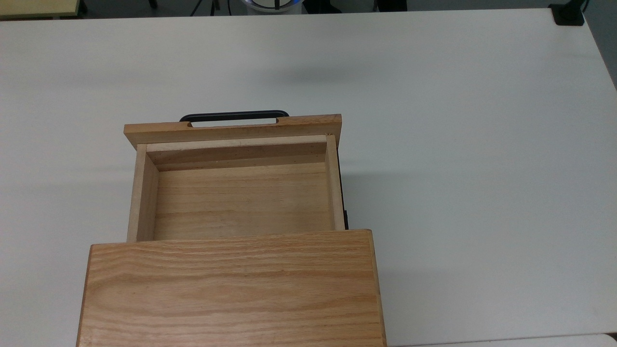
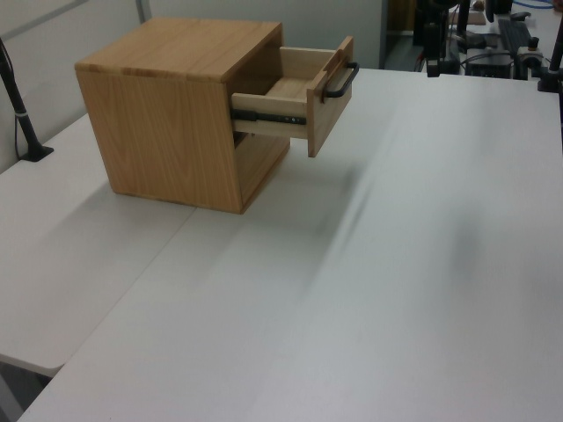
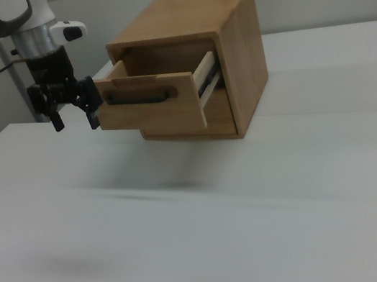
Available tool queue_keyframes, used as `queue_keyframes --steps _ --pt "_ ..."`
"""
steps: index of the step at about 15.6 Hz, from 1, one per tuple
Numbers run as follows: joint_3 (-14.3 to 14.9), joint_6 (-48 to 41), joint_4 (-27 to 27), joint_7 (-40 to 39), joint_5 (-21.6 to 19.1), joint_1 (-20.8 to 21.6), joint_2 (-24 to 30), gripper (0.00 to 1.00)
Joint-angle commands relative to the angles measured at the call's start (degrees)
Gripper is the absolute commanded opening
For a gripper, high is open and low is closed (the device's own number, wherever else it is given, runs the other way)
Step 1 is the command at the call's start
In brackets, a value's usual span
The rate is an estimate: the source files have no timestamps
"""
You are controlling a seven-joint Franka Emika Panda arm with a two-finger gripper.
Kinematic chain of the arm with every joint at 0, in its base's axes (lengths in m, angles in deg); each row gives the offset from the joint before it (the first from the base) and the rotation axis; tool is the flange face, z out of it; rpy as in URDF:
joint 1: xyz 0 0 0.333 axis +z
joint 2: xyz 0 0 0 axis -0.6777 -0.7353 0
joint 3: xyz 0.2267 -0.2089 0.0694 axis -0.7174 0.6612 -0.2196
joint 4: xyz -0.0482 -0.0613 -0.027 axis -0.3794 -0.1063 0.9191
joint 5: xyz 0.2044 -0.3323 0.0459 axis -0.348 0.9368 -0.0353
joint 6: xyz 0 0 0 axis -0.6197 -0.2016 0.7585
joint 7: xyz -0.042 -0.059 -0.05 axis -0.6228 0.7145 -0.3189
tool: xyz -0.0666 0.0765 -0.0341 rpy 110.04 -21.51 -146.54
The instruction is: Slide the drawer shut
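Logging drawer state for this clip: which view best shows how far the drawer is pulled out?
The top view: the drawer is seen from above, its bare floor exposed ahead of the cabinet. The left view shows its side rail and handle. The right view shows mainly the front panel.

The light oak drawer (image 1: pixel 241 193) stands pulled well out of the wooden cabinet (image 1: pixel 231 289), empty, level, its black bar handle (image 1: pixel 234 115) on the front panel facing away.
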Motion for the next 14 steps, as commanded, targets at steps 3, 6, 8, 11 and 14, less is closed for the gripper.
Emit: queue_keyframes --steps 3,6,8,11,14 --pt "0.6 1.1 0.8 -1.8 -0.2 0.3 -0.9 0.11" --pt "0.6 1.2 0.8 -1.8 -0.1 0.3 -2.4 0.0" --pt "0.7 1.2 1.1 -1.8 0.0 0.2 -3.7 0.0" --pt "0.8 4.2 1.2 -1.0 -0.1 -0.3 -5.1 0.0" --pt "0.8 8.0 1.2 -0.8 -0.1 -0.9 -7.5 0.0"
